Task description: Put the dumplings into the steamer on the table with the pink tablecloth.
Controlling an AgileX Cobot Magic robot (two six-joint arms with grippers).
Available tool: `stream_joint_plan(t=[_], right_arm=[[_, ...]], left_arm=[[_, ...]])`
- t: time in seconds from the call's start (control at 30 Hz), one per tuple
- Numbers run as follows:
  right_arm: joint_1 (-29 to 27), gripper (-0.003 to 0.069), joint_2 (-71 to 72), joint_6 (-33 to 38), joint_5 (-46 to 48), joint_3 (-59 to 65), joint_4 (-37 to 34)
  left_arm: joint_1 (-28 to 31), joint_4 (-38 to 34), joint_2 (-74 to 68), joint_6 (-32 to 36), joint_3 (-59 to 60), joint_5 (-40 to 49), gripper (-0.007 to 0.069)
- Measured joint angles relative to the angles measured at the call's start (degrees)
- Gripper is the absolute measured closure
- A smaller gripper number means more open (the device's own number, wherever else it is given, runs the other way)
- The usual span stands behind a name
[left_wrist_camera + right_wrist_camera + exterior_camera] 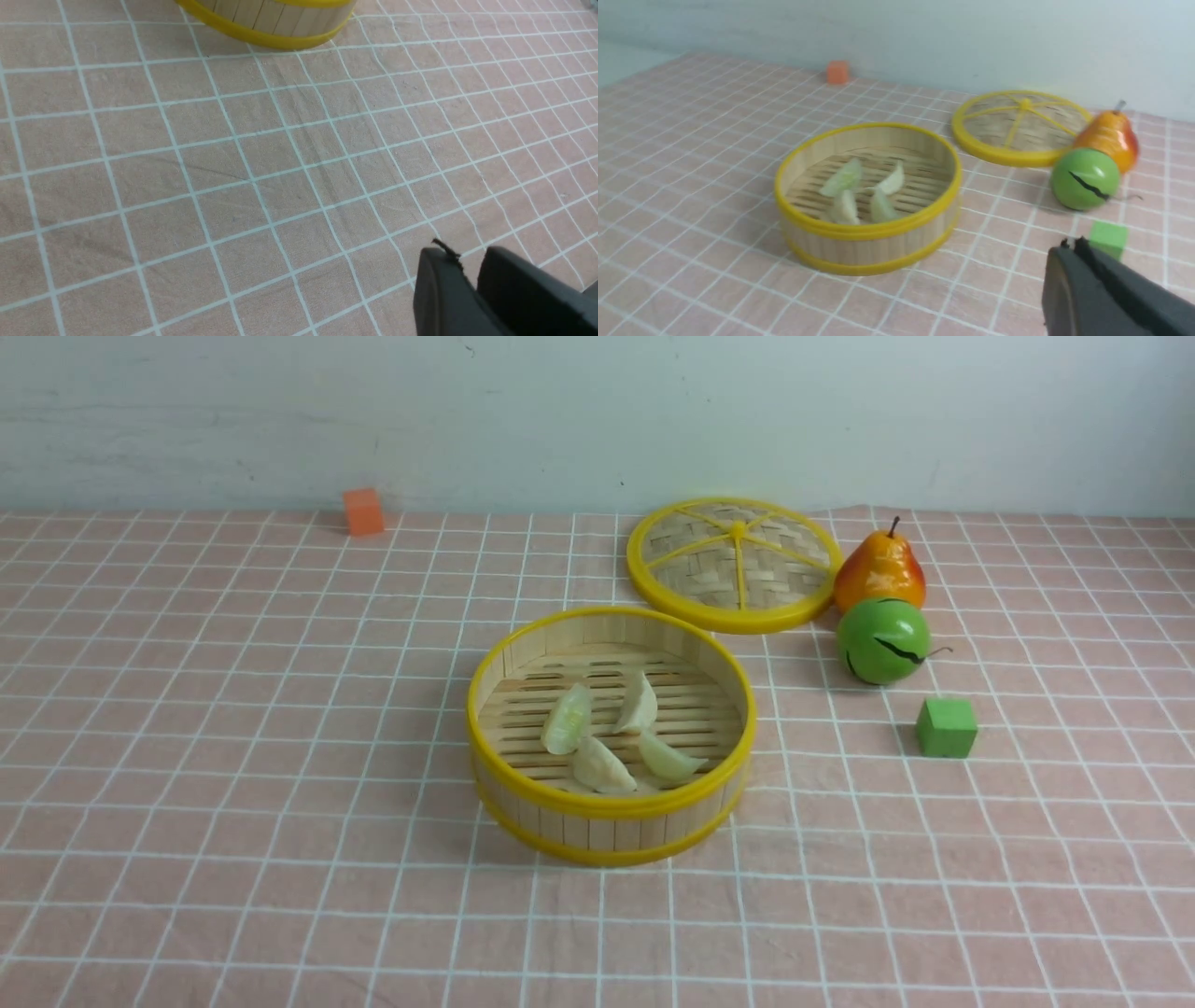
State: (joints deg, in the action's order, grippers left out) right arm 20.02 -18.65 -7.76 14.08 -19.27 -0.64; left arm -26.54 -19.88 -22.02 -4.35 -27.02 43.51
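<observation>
We see all four dumplings already lying in the steamer at the centre of the front view, on the pink tablecloth of the table — so, we judge, no pick is left. In the left wrist view the steamer sits at the top edge while the left end effector is at lower right w/ a narrow gap and nothing held. The right end effector is pressed shut and empty at lower right of its view, steamer near centre-left — neither arm shows in the front view, so we can't say which is nearer.
</observation>
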Motion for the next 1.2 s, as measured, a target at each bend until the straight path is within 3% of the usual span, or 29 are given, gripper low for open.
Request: stream_joint_plan(t=[0.23, 0.43, 0.77, 1.2], right_arm=[[-16.3, 0.068, 13.8, -2.3, -1.5, 15.1, 1.5], [-22.4, 0.068, 19.0, -2.3, -0.7, 20.6, 1.7], [-22.7, 0.068, 19.2, -2.3, 7.7, 20.3, 2.5], [-22.7, 0.0676, 19.2, -2.3, 8.1, 20.1, 2.5]], left_arm=[[0.0, 0.0, 0.0, 0.0, 0.0, 0.0, 0.0496], [0.0, 0.0, 0.0, 0.0, 0.0, 0.0, 0.049], [0.0, 0.0, 0.0, 0.0, 0.0, 0.0, 0.048], [0.0, 0.0, 0.0, 0.0, 0.0, 0.0, 0.0463]])
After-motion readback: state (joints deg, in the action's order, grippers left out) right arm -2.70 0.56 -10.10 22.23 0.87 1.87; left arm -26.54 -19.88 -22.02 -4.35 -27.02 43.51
